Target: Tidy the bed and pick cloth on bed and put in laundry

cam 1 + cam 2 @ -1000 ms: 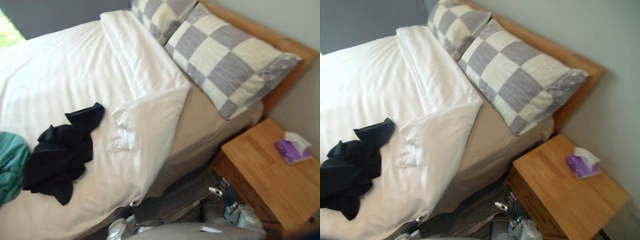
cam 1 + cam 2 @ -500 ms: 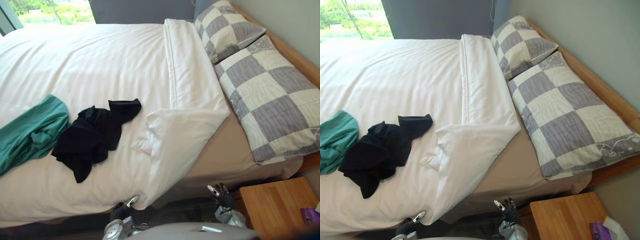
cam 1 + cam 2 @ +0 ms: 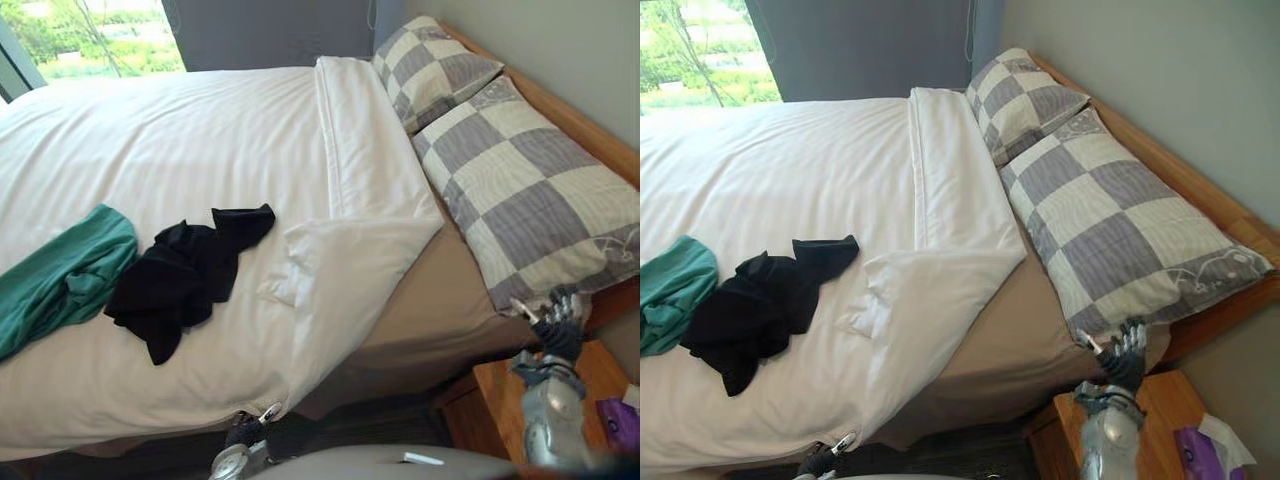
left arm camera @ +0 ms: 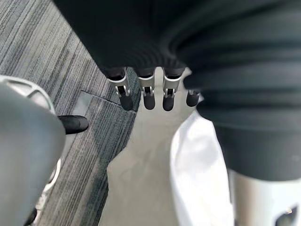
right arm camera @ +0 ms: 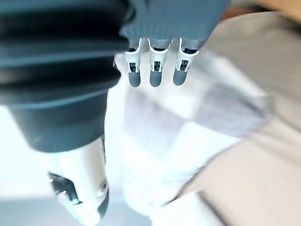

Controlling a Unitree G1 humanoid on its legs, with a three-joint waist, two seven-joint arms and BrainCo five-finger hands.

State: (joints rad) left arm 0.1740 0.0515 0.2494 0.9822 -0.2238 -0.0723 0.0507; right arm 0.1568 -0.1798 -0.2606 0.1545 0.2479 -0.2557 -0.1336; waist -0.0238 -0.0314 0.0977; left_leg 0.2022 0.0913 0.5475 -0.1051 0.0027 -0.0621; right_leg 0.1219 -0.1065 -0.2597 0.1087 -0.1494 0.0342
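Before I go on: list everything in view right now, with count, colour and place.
Duvet: one, white, over the bed, near corner folded back.
Fitted sheet: one, tan, bared beside that folded corner.
Checked pillows: two, grey and cream, along the headboard.
Black cloth: one, crumpled on the duvet.
Green cloth: one, on the duvet beside the black cloth.
Headboard: one, wood, behind the pillows.
Nightstand: one, wood, by the bed's head.
Tissue pack: one, purple, on the nightstand.
Carpet: grey, striped, beside the bed.
Right hand: open, by the near pillow's corner.
Left hand: open, low at the bed's near edge.
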